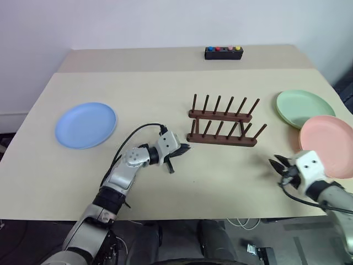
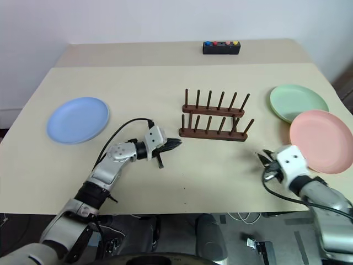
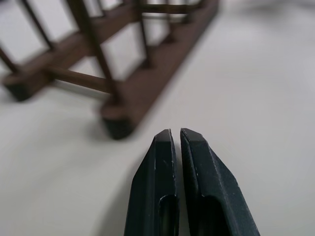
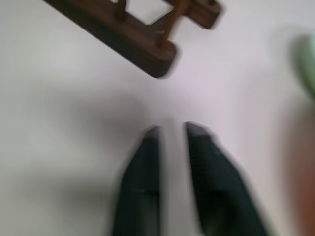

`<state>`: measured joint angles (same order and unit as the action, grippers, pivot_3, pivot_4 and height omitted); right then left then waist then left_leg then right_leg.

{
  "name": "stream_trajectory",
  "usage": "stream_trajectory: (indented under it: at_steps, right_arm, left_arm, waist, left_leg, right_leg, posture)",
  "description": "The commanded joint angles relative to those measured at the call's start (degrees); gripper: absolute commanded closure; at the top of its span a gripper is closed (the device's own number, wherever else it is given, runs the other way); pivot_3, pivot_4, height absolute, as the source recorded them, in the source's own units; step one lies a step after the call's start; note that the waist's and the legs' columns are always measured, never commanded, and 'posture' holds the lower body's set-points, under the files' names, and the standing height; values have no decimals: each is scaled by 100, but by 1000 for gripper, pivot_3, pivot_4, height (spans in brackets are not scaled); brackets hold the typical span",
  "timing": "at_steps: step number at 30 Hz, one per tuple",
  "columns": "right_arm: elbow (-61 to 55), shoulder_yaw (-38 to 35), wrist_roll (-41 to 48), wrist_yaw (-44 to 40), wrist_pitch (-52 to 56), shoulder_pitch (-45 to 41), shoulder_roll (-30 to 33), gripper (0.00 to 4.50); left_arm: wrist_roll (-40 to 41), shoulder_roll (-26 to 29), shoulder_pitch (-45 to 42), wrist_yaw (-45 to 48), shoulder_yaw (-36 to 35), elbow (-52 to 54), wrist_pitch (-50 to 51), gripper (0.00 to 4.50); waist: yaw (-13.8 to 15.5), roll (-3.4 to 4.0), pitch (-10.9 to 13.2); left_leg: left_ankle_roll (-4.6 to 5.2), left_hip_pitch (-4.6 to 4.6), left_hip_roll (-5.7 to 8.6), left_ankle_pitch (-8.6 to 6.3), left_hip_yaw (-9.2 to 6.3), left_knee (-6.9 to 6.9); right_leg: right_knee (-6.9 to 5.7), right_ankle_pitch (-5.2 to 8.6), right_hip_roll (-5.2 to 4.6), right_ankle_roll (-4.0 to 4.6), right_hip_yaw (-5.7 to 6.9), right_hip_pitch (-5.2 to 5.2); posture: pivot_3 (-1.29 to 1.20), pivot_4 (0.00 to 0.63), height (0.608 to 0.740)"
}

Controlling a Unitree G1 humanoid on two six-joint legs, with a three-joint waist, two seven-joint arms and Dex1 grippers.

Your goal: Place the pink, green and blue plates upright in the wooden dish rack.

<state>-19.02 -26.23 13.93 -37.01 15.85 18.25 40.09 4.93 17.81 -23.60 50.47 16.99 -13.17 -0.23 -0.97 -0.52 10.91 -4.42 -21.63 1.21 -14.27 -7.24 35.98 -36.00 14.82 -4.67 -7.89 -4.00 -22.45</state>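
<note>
Your left gripper point(image 1: 182, 149) sits pinched together, empty, just left of the wooden rack point(image 1: 223, 126) on the table point(image 1: 165, 94). Your right gripper point(image 4: 170, 130) shows a narrow gap, holding nothing. The rack is empty: blue plate point(image 1: 86, 125) lies far left, green plate point(image 1: 304, 108) and pink plate point(image 1: 329, 144) right.

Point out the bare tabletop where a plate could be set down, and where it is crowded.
Free: the stretch between the blue plate and the wooden dish rack, behind the left gripper. Crowded: the right edge, where the green plate and pink plate lie, beside the right gripper.
</note>
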Motion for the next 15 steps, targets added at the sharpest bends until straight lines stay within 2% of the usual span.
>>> stream_trajectory:
  at_steps: [1,3,15]
  right_arm:
    - [-90,-764,-109,56,-10,79,310,1561]
    - [66,-915,-266,161,38,63,431,649]
    - [1077,-36,-917,555,187,-550,426,649]
  left_arm:
    - [465,260,239,653,26,771,341,4283]
    - [588,333,309,859,71,988,490,4283]
    - [593,147,318,851,210,1382,765,4283]
  waist:
    - [-2,0,0]
    - [8,0,0]
    - [13,-4,2]
  left_leg:
    - [0,1,0,0,1,1]
    - [0,0,0,0,3,5]
    - [1,-14,0,-1,4,5]
  right_leg:
    - [1,1,0,2,0,1]
    - [2,4,-1,5,-1,1]
    - [9,8,-2,17,0,-8]
  posture:
    - [0,150,740]
    - [0,150,740]
    - [0,150,740]
